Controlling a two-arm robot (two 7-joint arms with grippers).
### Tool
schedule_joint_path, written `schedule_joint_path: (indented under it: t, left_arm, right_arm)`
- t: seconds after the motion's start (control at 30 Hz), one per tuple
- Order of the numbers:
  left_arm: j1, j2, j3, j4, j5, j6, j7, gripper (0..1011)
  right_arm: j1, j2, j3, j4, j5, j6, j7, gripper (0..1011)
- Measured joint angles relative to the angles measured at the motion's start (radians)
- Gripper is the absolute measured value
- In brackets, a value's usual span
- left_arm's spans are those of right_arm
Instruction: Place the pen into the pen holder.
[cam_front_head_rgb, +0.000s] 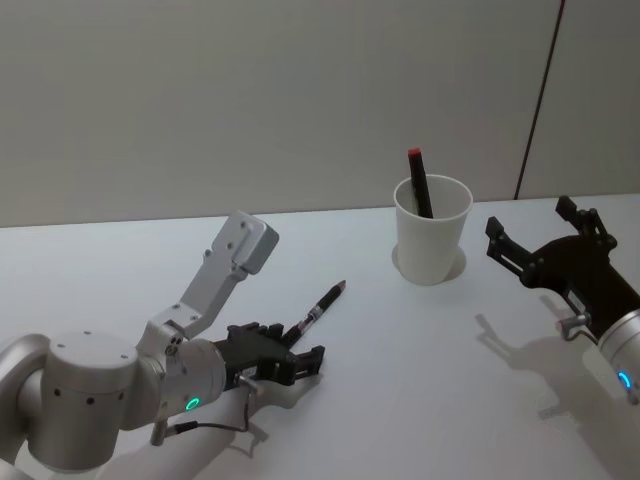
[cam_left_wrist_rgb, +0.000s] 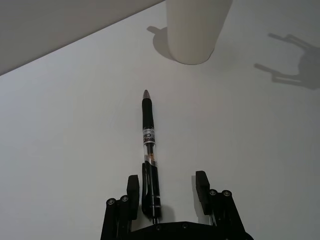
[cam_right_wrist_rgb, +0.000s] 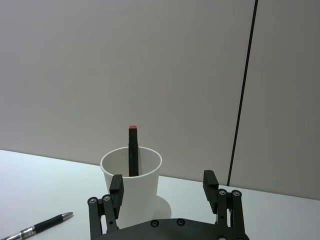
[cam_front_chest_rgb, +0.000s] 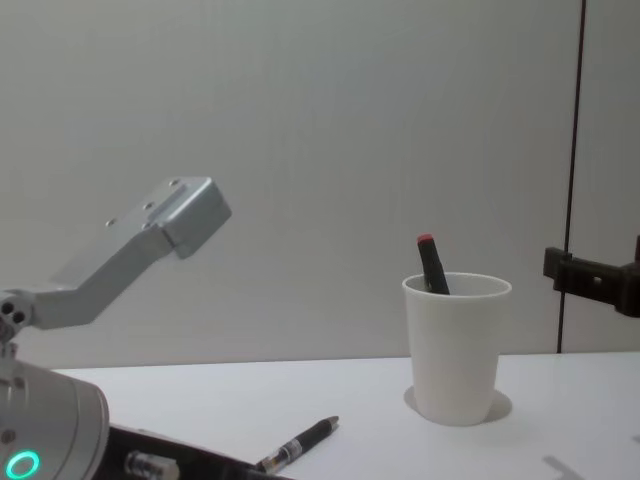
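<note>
A black pen (cam_front_head_rgb: 318, 310) with a clear middle lies flat on the white table (cam_front_head_rgb: 420, 380), its tip toward the pen holder (cam_front_head_rgb: 432, 235). My left gripper (cam_front_head_rgb: 297, 345) rests low on the table, open, with the pen's rear end (cam_left_wrist_rgb: 150, 195) between its fingers (cam_left_wrist_rgb: 132, 192), closer to one of them and not clamped. The pen holder is an upright white paper cup (cam_left_wrist_rgb: 192, 30) with a black red-capped marker (cam_front_head_rgb: 418, 180) standing in it. To the right of the cup hovers my right gripper (cam_front_head_rgb: 528, 218), open and holding nothing, facing the cup (cam_right_wrist_rgb: 131, 185).
A grey wall runs behind the table's far edge, just beyond the cup (cam_front_chest_rgb: 457, 345). The pen (cam_front_chest_rgb: 300, 445) has bare table on both sides. The left arm's grey link (cam_front_chest_rgb: 150, 240) rises above the table at the left.
</note>
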Motion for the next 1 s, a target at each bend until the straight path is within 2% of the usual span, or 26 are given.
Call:
schedule_joint_path:
  t: [1.0]
  left_arm:
    - [0.003, 0.006, 0.004, -0.007, 0.008, -0.009, -0.033, 490]
  right_arm:
    - [0.0, 0.0, 0.0, 0.0, 0.0, 0.0, 0.0, 1001]
